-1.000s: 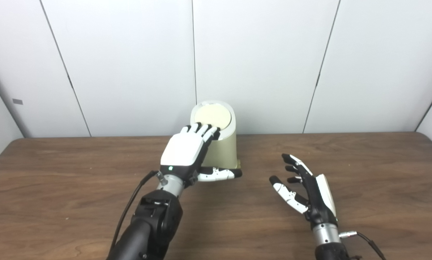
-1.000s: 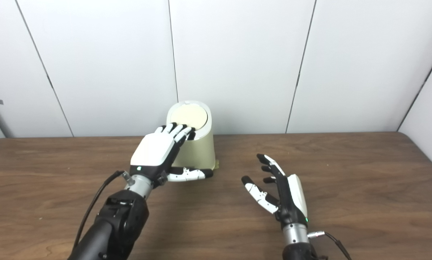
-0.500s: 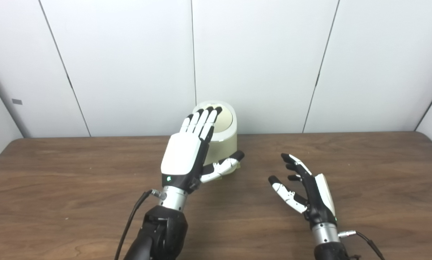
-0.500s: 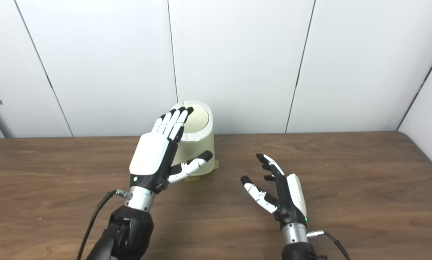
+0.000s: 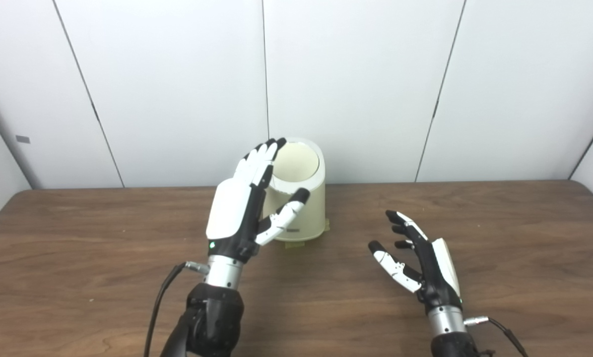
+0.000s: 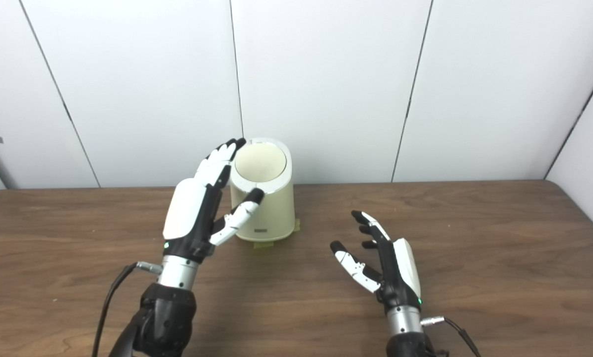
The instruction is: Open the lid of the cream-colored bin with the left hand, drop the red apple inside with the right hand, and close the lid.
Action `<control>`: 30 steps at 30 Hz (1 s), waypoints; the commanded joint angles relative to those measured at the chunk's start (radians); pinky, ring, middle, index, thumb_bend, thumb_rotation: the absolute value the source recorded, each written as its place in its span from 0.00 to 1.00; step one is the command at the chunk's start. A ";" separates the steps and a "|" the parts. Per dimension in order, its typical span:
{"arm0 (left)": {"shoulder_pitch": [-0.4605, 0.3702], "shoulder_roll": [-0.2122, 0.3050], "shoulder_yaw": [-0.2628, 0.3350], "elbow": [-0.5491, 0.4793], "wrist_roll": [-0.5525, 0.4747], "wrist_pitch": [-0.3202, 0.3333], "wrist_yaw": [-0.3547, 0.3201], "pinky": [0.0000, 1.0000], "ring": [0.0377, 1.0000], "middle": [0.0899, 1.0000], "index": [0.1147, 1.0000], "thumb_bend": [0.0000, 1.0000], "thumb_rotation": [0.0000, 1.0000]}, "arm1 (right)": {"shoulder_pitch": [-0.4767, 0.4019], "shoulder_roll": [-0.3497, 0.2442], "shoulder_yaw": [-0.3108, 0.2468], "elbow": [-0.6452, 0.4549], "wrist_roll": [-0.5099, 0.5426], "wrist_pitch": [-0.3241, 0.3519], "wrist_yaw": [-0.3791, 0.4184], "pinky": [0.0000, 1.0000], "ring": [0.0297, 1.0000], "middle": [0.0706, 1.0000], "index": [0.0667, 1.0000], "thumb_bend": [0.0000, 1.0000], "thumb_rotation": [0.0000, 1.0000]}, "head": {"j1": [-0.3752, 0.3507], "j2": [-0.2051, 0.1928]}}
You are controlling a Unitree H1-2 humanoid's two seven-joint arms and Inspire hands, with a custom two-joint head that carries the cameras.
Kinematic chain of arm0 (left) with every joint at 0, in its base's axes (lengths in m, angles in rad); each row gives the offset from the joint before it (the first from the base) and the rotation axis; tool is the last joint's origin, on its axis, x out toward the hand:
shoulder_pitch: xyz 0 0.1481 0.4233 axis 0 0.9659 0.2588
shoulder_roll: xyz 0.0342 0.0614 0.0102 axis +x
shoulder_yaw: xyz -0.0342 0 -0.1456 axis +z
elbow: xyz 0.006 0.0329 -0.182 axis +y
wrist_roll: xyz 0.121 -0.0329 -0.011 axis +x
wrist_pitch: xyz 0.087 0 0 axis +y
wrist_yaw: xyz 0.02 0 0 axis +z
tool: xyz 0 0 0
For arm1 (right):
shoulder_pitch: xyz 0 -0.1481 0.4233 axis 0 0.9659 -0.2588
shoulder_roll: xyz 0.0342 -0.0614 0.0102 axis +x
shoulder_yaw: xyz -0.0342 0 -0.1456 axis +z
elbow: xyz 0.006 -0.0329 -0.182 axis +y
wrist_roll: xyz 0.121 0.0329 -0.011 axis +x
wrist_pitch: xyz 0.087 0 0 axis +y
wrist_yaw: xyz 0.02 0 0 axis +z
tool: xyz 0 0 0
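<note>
The cream-colored bin [image 5: 303, 213] stands at the back middle of the table, against the wall. Its round lid [image 5: 296, 162] lies shut on top. My left hand [image 5: 241, 208] is open and raised, fingers pointing up, just left of the bin and clear of the lid. My right hand [image 5: 420, 258] is open and empty, palm turned left, hovering low over the table to the right of the bin. No red apple shows in either view.
The brown wooden table [image 5: 499, 238] stretches to both sides. White wall panels [image 5: 356, 74] stand close behind the bin. A black cable [image 5: 162, 297] hangs from my left wrist.
My left hand has lifted off the lid, pulled back to the left and turned upright with its fingers straightened. The lid stays shut. My right hand has barely moved.
</note>
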 commanded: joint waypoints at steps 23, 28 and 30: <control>0.223 0.057 0.231 -0.037 -0.571 -0.136 -0.174 0.73 0.81 0.82 0.79 0.24 0.38 | -0.030 0.010 -0.041 0.018 0.054 -0.161 -0.071 0.54 0.69 0.71 0.72 0.23 0.39 | 0.002 0.003; 0.228 0.043 0.230 -0.022 -0.551 -0.150 -0.168 0.71 0.80 0.81 0.77 0.25 0.32 | -0.023 0.008 -0.045 0.012 0.039 -0.176 -0.086 0.48 0.63 0.67 0.66 0.28 0.35 | -0.005 0.010; 0.233 0.041 0.228 -0.017 -0.538 -0.151 -0.169 0.72 0.80 0.81 0.77 0.25 0.31 | -0.017 0.005 -0.046 0.001 0.045 -0.162 -0.076 0.47 0.62 0.65 0.65 0.28 0.36 | -0.003 0.014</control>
